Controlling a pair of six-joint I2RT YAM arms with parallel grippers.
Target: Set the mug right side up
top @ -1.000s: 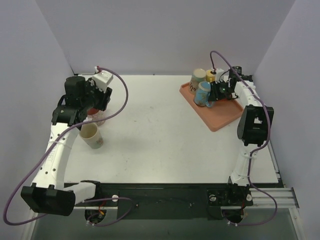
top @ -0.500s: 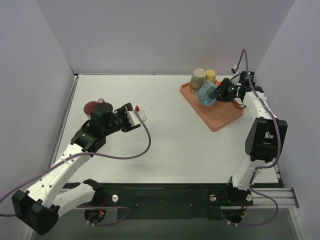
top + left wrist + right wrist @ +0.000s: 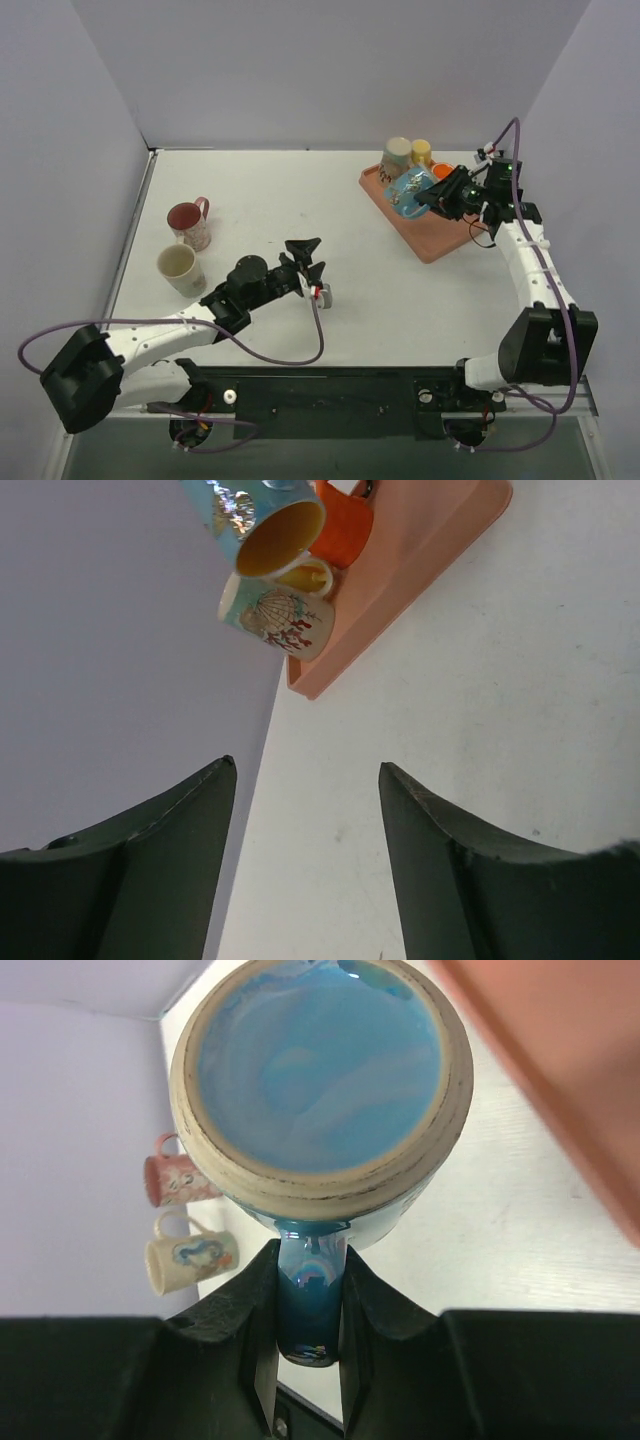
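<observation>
The blue glazed mug (image 3: pixel 408 190) hangs tilted on its side over the near left part of the orange tray (image 3: pixel 440 238). My right gripper (image 3: pixel 440 194) is shut on its handle (image 3: pixel 312 1300). In the right wrist view the mug's base (image 3: pixel 320 1070) faces the camera and the fingers (image 3: pixel 372 1295) press both sides of the handle. In the left wrist view the mug (image 3: pixel 255 515) shows its yellow inside. My left gripper (image 3: pixel 308 258) is open and empty, high over the table's middle, its fingers (image 3: pixel 170 850) wide apart.
A beige patterned mug (image 3: pixel 398 153), a yellow cup (image 3: pixel 422 151) and an orange mug (image 3: pixel 446 172) stand on the tray's far part. A pink mug (image 3: pixel 190 222) and a cream mug (image 3: pixel 180 268) stand upright at the table's left. Walls close in on three sides.
My left arm has swung from the left-side mugs down over the table's middle. My right gripper has lifted the blue mug off the tray and tipped it onto its side.
</observation>
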